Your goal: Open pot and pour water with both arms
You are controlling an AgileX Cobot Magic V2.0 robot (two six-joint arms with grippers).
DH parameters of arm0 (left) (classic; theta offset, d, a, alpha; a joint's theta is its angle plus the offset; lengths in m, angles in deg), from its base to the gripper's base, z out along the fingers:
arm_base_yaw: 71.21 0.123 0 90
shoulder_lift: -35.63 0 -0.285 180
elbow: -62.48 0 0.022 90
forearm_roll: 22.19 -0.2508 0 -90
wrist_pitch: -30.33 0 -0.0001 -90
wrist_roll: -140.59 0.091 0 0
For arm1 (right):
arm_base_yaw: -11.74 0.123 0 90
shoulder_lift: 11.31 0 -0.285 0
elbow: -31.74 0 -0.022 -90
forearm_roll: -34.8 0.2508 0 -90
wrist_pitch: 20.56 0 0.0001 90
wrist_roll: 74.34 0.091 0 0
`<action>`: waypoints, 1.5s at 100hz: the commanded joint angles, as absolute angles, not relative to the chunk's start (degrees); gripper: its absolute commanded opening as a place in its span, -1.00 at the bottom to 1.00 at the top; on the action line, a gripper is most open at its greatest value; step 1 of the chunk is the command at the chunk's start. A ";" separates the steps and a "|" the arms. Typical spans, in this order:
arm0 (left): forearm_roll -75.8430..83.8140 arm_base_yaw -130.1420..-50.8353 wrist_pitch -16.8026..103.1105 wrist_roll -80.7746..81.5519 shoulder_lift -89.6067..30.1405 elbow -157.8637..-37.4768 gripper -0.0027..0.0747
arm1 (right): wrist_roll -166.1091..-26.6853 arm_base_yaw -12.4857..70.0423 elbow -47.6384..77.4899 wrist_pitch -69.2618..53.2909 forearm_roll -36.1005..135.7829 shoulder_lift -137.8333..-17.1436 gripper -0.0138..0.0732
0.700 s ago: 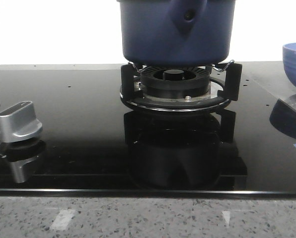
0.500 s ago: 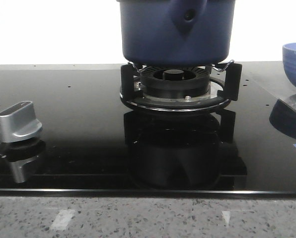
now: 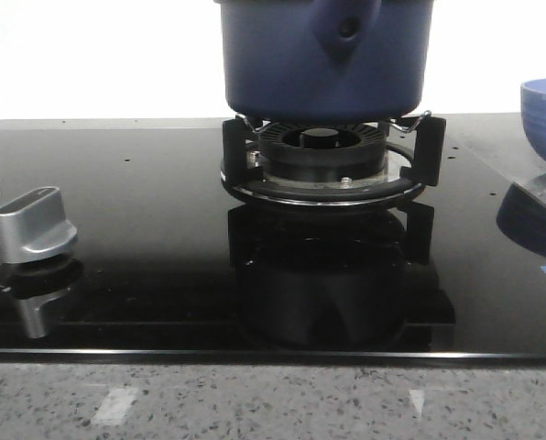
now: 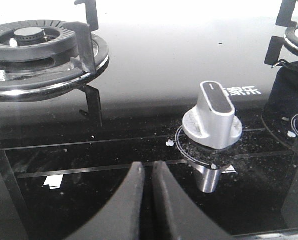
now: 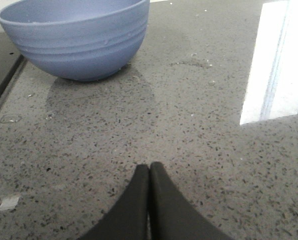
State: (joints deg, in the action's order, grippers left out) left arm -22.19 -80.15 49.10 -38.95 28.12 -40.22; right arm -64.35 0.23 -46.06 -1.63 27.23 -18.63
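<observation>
**Pot on burner, both grippers closed and empty**

Sits on the burner stand point(image 3: 328, 160) toward the far middle of the bench: the dark navy pot point(image 3: 326, 55), its handle mount with the small hole facing the front edge, its top cut off by the frame, so cannot tell about a lid. Rests on the glossy black cooktop point(image 3: 145, 229), which meets the speckled grey counter point(image 3: 273, 403) along the front edge.

Near the front left of the cooktop: a silver knob point(image 3: 33, 223), upright. At the right edge: a lighter blue bowl point(image 3: 543, 119), only partly in frame, well apart from the pot.

Left gripper point(image 4: 148, 172): fingertips pressed nearly together, nothing between them, hovering over the black glass near the knob point(image 4: 213, 121), with a second, bare burner point(image 4: 36, 52) farther off.

Right gripper point(image 5: 149, 172): fingertips touching, holding nothing, above the grey counter point(image 5: 189, 125), with the bowl point(image 5: 76, 35) ahead.
</observation>
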 commanded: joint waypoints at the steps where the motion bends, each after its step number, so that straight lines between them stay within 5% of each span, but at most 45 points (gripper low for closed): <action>1: -22.19 -80.48 46.11 -39.41 29.25 -38.43 -0.98 | -64.76 -0.09 -47.58 -3.03 27.08 -17.44 -0.85; 50: -22.19 -80.48 46.11 -39.41 29.25 -38.43 -0.98 | -64.76 -0.09 -47.58 -3.16 25.62 -17.44 -0.85; 114: -23.11 -80.48 45.69 -39.41 29.25 -38.43 -0.98 | -64.76 -0.09 -47.58 -21.26 25.59 -17.44 -0.85; 150: -0.68 -80.48 30.33 -39.41 29.25 -38.43 -0.98 | -62.97 -0.09 -47.58 -29.02 45.81 -17.44 -0.85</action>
